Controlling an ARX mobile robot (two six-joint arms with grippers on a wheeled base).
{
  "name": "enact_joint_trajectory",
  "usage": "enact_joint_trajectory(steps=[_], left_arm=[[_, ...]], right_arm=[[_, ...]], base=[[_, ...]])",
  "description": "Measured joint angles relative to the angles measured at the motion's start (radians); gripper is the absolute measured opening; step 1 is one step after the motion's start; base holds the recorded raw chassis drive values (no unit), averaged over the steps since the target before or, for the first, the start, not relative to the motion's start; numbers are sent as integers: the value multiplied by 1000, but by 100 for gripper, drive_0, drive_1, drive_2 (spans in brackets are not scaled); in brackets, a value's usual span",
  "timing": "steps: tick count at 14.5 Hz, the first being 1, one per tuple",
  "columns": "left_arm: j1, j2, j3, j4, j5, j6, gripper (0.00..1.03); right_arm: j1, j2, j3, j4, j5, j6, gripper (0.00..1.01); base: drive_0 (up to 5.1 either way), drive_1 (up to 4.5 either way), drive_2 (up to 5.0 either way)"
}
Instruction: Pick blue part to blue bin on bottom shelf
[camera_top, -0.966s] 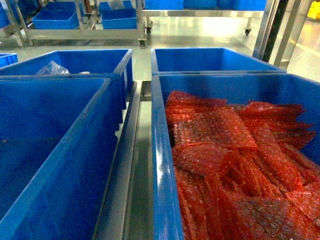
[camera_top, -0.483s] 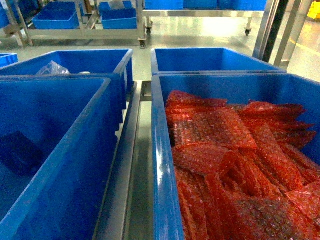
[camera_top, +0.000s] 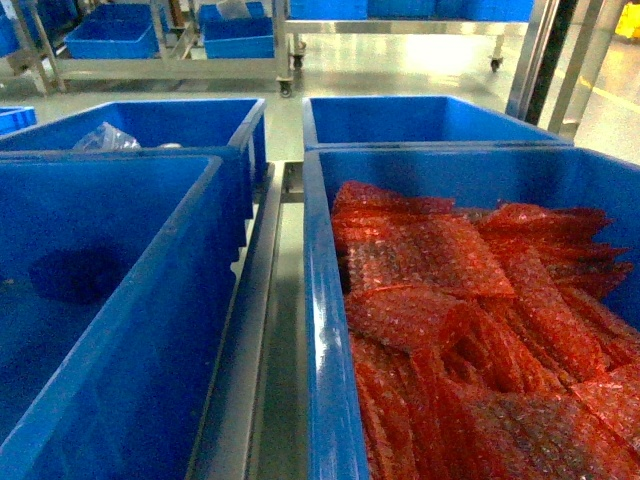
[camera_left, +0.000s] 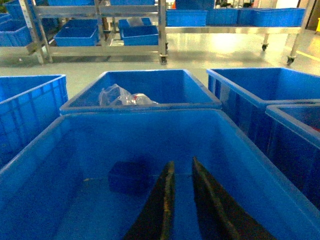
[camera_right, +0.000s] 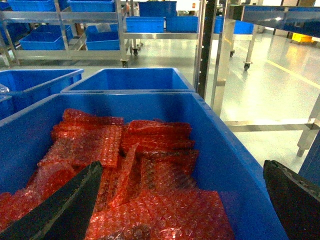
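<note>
A pale, glossy workshop floor (camera_top: 400, 70) stretches back to wheeled stainless-steel racks (camera_left: 100, 30) loaded with blue plastic crates. Up close, four large blue plastic bins stand in two rows on either side of a steel dividing rail (camera_top: 265, 330). The near left blue bin (camera_top: 150, 330) holds the small dark-blue block-shaped part (camera_left: 128, 177), which lies on the bin floor towards the left and back, seen in the head view as a dim dark patch (camera_top: 78, 275). The left end effector (camera_left: 181, 200) hangs over this bin with its two dark fingers (camera_left: 162, 205) apart by a narrow gap; nothing is between them and the part lies just ahead and to the left, untouched. The far left bin (camera_left: 140, 92) contains crumpled clear plastic bags (camera_left: 120, 95). The near right bin (camera_right: 220, 150) is piled with red bubble-wrap pouches (camera_right: 150, 165), and the right end effector (camera_right: 180, 200) hovers above them with its fingers (camera_right: 65, 205) spread wide, holding nothing. The far right bin (camera_top: 410, 120) shows only its blue walls.
</note>
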Motion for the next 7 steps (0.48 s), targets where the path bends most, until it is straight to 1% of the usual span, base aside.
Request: enact_joint_trajectory(steps=[1, 2, 3, 4, 5, 6, 7], left_arm=[[8, -36, -17, -24, 12, 0, 3], [23, -81, -34, -50, 34, 1, 2], [93, -134, -53, -85, 102, 3, 2], [108, -177, -64, -114, 95, 2, 2], [103, -192, -87, -82, 108, 3, 2], [99, -216, -112, -102, 111, 3, 2], [99, -247, -113, -150, 110, 3, 2]], right_arm=[[0, 0, 0, 0, 0, 0, 98], [0, 0, 0, 0, 0, 0, 98], [0, 0, 0, 0, 0, 0, 98], [0, 0, 0, 0, 0, 0, 98], [0, 0, 0, 0, 0, 0, 98], [0, 0, 0, 0, 0, 0, 98], [0, 0, 0, 0, 0, 0, 98]], base=[[0, 0, 0], [0, 0, 0], [0, 0, 0], [0, 0, 0], [0, 0, 0], [0, 0, 0], [0, 0, 0]])
